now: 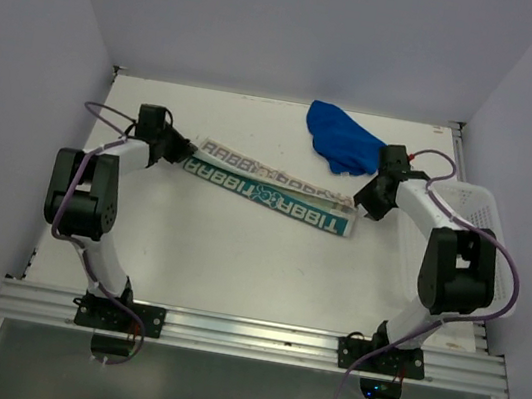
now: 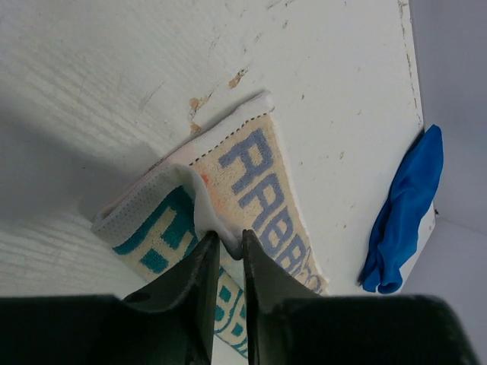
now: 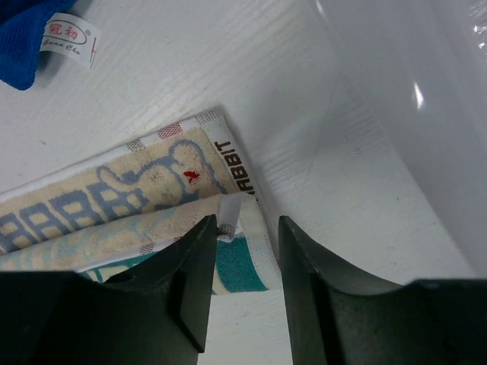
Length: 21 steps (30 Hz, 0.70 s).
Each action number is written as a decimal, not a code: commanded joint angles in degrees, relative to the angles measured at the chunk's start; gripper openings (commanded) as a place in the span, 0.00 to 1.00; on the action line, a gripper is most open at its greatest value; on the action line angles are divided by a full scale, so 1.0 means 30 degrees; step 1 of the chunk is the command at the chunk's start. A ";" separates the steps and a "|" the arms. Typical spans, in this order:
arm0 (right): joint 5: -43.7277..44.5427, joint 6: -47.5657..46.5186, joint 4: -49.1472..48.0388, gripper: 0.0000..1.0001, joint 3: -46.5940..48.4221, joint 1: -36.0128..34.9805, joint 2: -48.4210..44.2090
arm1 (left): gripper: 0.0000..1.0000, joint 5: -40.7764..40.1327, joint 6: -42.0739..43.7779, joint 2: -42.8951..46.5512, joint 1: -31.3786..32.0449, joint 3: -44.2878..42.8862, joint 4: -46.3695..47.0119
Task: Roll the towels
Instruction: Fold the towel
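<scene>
Your left gripper point(image 2: 225, 237) has its jaws barely apart at the folded end of the patterned towel point(image 2: 259, 182); I can't say whether they pinch it. Your right gripper point(image 3: 247, 228) stands parted over the other end. The strip does not lie flat yet and looks soft, light and floppy, so take both layers at the hem.

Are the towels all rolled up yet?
Not yet. Done: the patterned towel looks partly folded into a long strip. In hand: the left fingers sit nearly closed around a fold at one end, though I cannot tell if they grip it; the right fingers stand open over the other end. Left: flattening and rolling that strip, then the blue towel, a crumpled heap at the back.
</scene>
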<state>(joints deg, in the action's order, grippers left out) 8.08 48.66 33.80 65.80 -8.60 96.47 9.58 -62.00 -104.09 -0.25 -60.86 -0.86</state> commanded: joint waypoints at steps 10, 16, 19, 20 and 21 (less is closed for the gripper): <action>0.0443 -0.0694 0.0275 0.47 0.1942 0.0289 0.0979 | 0.42 -0.0353 0.0978 -0.0897 0.0406 -0.1801 0.1137; 0.0443 -0.0782 0.0422 0.48 0.2382 0.0406 0.1360 | 0.43 -0.0265 0.1095 -0.1483 0.0406 -0.2447 0.0932; 0.0443 -0.0870 0.0451 0.48 0.2529 0.0523 0.1681 | 0.43 -0.0236 0.1183 -0.1922 0.0377 -0.2944 0.0612; 0.0414 -0.0899 0.0422 0.49 0.2616 0.0581 0.1741 | 0.44 -0.0207 0.1212 -0.2068 0.0377 -0.3062 0.0581; 0.0413 -0.0899 0.0451 0.49 0.2675 0.0553 0.1799 | 0.44 -0.0119 0.1213 -0.2331 0.0377 -0.3353 0.0494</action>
<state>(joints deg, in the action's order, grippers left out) 8.21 46.85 34.28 71.42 -7.42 101.03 9.34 -60.20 -109.36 0.84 -67.57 -0.56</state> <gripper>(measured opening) 0.485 0.434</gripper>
